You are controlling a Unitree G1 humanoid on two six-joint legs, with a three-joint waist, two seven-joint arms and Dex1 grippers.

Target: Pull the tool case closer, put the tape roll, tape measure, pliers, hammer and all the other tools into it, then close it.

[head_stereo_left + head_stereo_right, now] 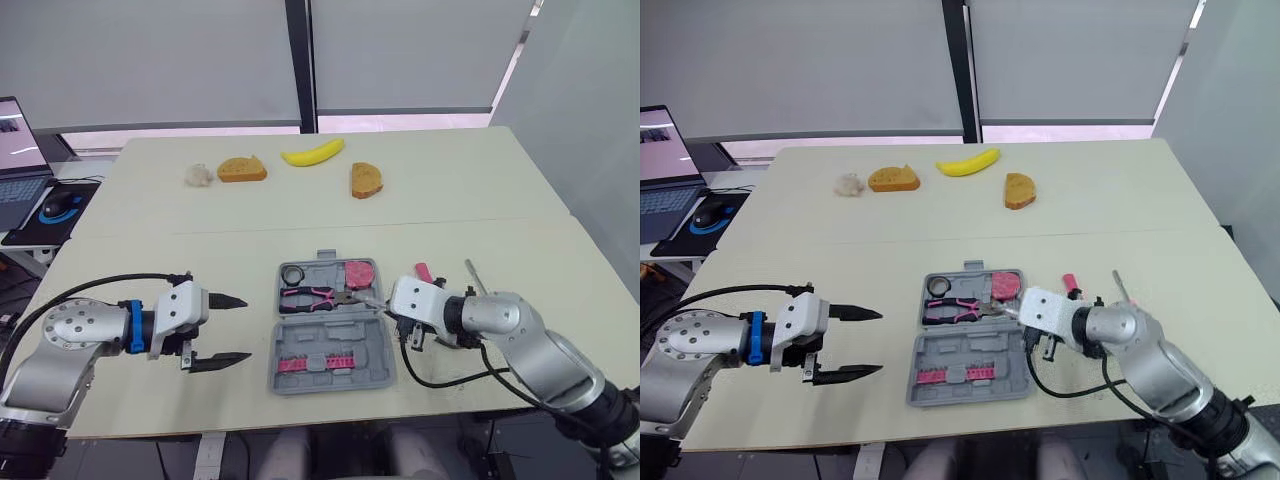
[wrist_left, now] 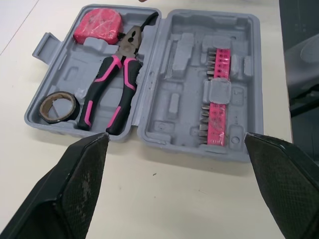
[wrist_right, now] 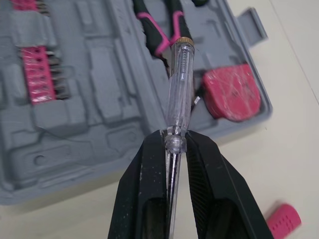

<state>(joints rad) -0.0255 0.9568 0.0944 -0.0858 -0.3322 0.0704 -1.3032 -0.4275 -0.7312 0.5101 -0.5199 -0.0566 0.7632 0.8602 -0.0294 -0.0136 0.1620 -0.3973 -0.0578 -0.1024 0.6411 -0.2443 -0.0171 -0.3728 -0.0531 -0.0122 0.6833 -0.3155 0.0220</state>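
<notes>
1. Two grippers sit at the near edge of the table (image 1: pixel 480 190), one on each side of the tool case (image 1: pixel 350 335).
2. The tool case lies open and flat between them, hinge line running left to right.
3. The far half holds the tape roll (image 1: pixel 292 274) at the left, the pliers (image 1: pixel 312 296) lying across the middle, and the pink tape measure (image 1: pixel 358 274) at the right.
4. The near half holds a pink bit rack (image 1: pixel 315 362).
5. The left gripper (image 1: pixel 243 328) is just left of the case, fingers spread wide, gripping nothing and pointing at the case.
6. The right gripper (image 3: pixel 174 139) is at the case's right edge, pinching a clear-handled tester screwdriver (image 3: pixel 178 89) near one end.
7. The tester's brass-capped end reaches over the far half, above the pliers and beside the tape measure. Contact cannot be determined.
8. A small pink piece (image 1: pixel 423 271) lies on the table right of the case; its type cannot be determined.
</notes>
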